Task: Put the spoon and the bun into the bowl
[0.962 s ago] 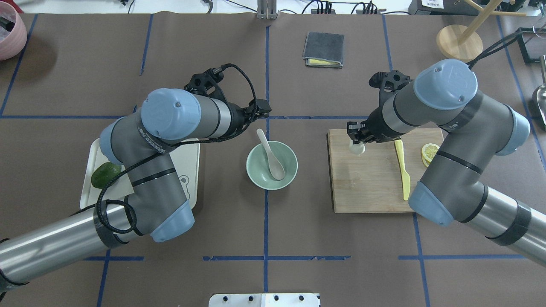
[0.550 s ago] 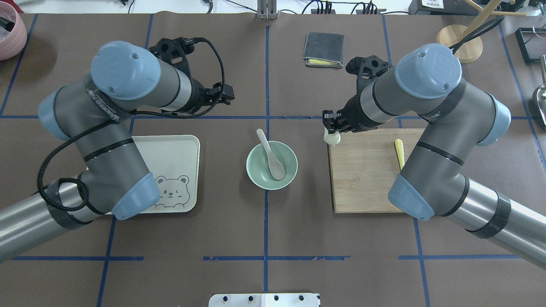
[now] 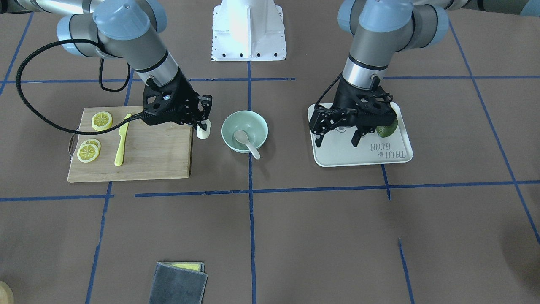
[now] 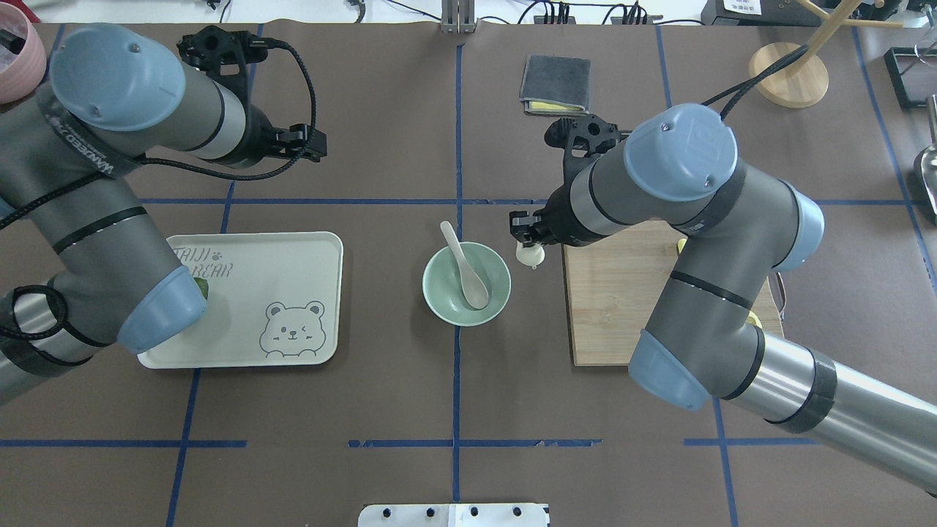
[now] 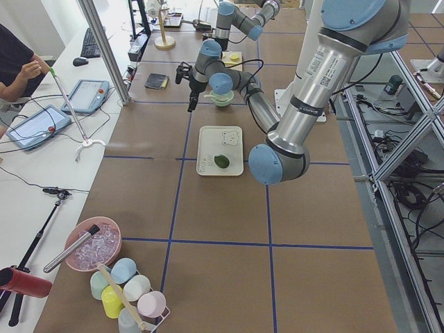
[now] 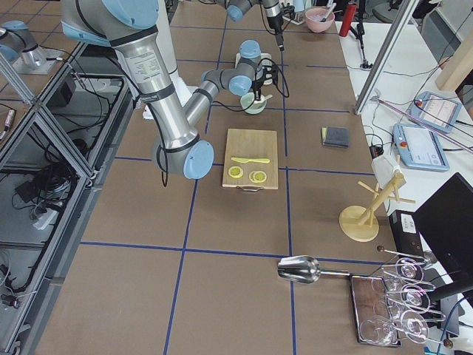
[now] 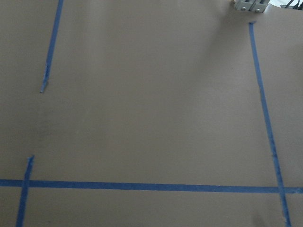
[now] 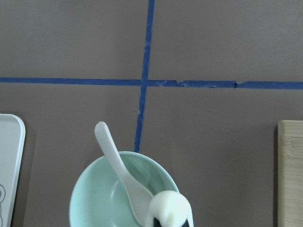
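Note:
The mint-green bowl (image 4: 443,291) stands at the table's middle and also shows in the front view (image 3: 234,123). The off-white spoon (image 4: 464,267) lies in it, handle over the far rim; it shows in the right wrist view (image 8: 117,160) too. My right gripper (image 3: 203,126) is shut on the white bun (image 4: 529,255) and holds it in the air just right of the bowl's rim, off the cutting board's left edge. In the right wrist view the bun (image 8: 170,208) hangs at the bowl's (image 8: 94,198) near edge. My left gripper (image 3: 337,141) is open, empty and raised beyond the tray.
A white bear-print tray (image 4: 293,263) with a green avocado (image 3: 386,130) lies left of the bowl. A wooden cutting board (image 4: 615,307) on the right holds lemon slices (image 3: 102,120) and a yellow knife (image 3: 121,139). A folded grey cloth (image 4: 555,84) lies at the far side.
My right gripper has carried the bun left, off the cutting board to beside the bowl. My left arm has pulled back, up and to the left, away from the bowl.

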